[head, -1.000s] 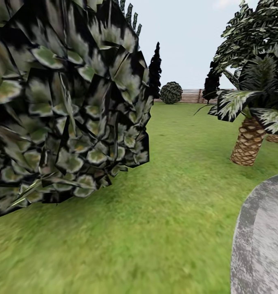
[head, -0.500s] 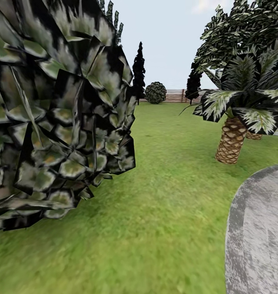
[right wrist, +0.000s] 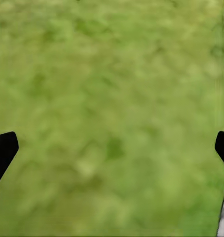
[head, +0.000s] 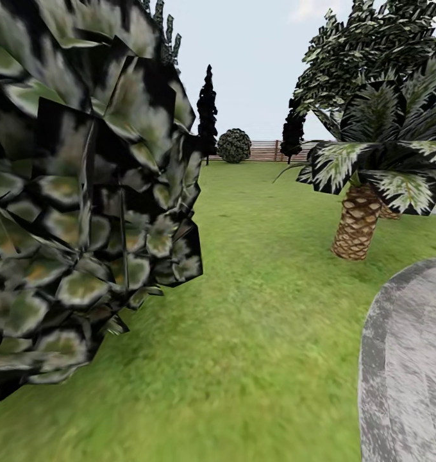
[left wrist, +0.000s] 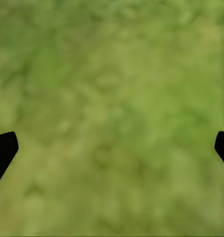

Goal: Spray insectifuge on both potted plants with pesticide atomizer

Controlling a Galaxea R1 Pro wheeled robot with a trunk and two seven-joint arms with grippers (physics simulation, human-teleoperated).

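Both hands (left wrist: 112, 148) (right wrist: 112, 148) agape, w/ nothing

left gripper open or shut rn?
Open. In the left wrist view the left gripper has its two dark fingertips at opposite edges of the picture, with bare lawn between them and nothing held.

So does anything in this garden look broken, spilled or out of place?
Nothing stands out. The big leafy bush sits very close to the camera, the palm stands upright on the lawn, and the fence at the back looks straight. Both grippers hang open over bare grass.
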